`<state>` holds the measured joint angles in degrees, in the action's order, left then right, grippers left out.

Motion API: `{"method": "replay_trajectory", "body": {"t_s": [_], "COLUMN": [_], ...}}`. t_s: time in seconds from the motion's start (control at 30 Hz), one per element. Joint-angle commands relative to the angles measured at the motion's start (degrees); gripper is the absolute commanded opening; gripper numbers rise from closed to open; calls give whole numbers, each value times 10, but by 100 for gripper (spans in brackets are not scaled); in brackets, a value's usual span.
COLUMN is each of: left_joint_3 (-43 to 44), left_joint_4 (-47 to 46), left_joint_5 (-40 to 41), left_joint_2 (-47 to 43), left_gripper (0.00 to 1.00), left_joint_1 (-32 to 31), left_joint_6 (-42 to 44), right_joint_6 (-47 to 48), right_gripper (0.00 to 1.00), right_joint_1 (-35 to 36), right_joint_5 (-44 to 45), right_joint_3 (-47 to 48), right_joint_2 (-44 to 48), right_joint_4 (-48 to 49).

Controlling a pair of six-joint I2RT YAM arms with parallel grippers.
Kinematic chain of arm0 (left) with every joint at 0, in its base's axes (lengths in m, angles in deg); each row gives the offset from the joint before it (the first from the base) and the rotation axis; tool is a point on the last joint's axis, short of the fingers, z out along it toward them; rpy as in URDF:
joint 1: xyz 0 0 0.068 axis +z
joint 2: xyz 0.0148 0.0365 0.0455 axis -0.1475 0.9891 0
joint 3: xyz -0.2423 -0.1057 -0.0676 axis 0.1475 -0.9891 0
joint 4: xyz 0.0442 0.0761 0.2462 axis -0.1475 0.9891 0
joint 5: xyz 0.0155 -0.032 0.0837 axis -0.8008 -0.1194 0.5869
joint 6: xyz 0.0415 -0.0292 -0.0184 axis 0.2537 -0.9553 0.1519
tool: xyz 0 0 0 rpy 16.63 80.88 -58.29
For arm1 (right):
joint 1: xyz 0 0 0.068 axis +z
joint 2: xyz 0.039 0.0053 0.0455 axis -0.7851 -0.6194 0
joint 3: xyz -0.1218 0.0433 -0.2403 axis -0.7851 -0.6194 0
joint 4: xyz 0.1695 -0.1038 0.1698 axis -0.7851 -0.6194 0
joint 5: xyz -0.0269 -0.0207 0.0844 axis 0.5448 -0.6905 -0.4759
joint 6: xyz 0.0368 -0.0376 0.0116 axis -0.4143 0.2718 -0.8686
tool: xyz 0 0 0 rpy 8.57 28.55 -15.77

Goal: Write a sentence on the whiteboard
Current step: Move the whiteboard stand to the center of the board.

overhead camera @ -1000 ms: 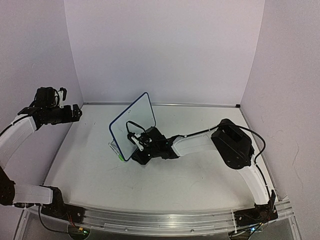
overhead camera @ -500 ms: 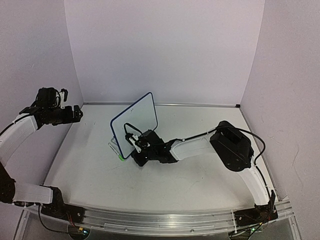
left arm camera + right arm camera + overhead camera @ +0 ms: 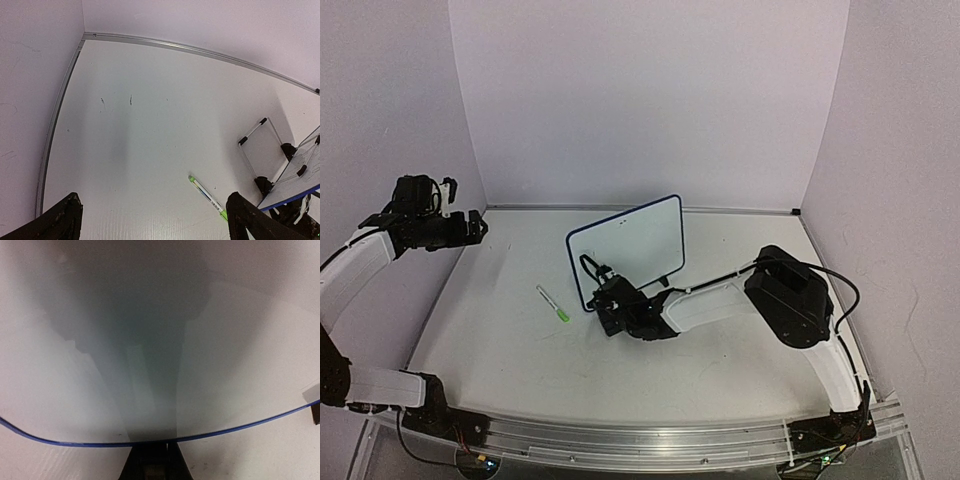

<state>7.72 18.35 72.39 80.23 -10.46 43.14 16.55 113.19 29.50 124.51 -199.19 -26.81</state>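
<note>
White table [image 3: 740,365], lilac walls [image 3: 650,100] on three sides. Right fingers [image 3: 132,470], low at table centre, are clenched on the bottom rim of the whiteboard [image 3: 632,250], which stands upright mid-table, face toward the arms. Green-capped marker [image 3: 553,303] lies flat just left of it, apart. Left fingers [image 3: 57,222] hang released, raised at the far left.

White table [image 3: 500,345] under standing whiteboard [image 3: 632,248] and green-capped marker [image 3: 553,303].
</note>
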Motion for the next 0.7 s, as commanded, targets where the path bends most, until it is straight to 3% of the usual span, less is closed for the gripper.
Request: {"method": "replay_trajectory", "body": {"t_s": [0.0, 0.3, 0.53, 0.57, 0.67], "left_joint_3": [3, 2, 1, 0, 1], "left_joint_4": [-13, -12, -8, -9, -9], "left_joint_5": [-17, -19, -28, -29, -27], "left_joint_2": [-3, 3, 10, 10, 16], "left_gripper": [99, 99, 99, 99, 99], "left_joint_1": [0, 0, 0, -1, -2], "left_joint_6": [-9, -15, -15, -16, -34], "right_joint_6": [-123, -270, -315, -315, -313], "right_gripper": [0, 0, 0, 4, 34], "right_joint_1": [-6, -6, -6, -6, -6], "right_joint_5": [122, 178, 172, 168, 155], "right_joint_3": [9, 32, 42, 43, 38], "right_joint_2": [17, 12, 9, 11, 21], "right_joint_4": [-125, -219, -240, -240, -237]}}
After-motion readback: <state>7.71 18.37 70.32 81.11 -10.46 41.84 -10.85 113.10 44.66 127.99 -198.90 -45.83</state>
